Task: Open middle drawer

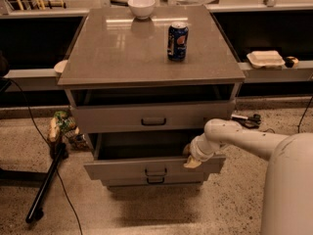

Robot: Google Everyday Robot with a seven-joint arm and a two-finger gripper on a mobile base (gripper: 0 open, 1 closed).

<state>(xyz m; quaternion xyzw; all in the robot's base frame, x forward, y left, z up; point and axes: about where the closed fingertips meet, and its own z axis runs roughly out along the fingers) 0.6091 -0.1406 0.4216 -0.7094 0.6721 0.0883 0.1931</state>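
The middle drawer (122, 170) is a grey flat front with a small dark bar handle (155, 171). It stands pulled out from the cabinet, its dark inside showing above its top edge. The top drawer (117, 117) above it is also out a little. The bottom drawer (122, 182) shows as a thin strip below. My gripper (191, 159) is at the right part of the middle drawer's top edge, at the end of my white arm (239, 138) that comes in from the right.
On the cabinet top (122, 53) stand a blue soda can (177, 41) and a white bowl (141, 7). A white container (265, 58) sits on the ledge at right. A dark pole (46, 182) and a snack bag (62, 122) lie on the floor at left.
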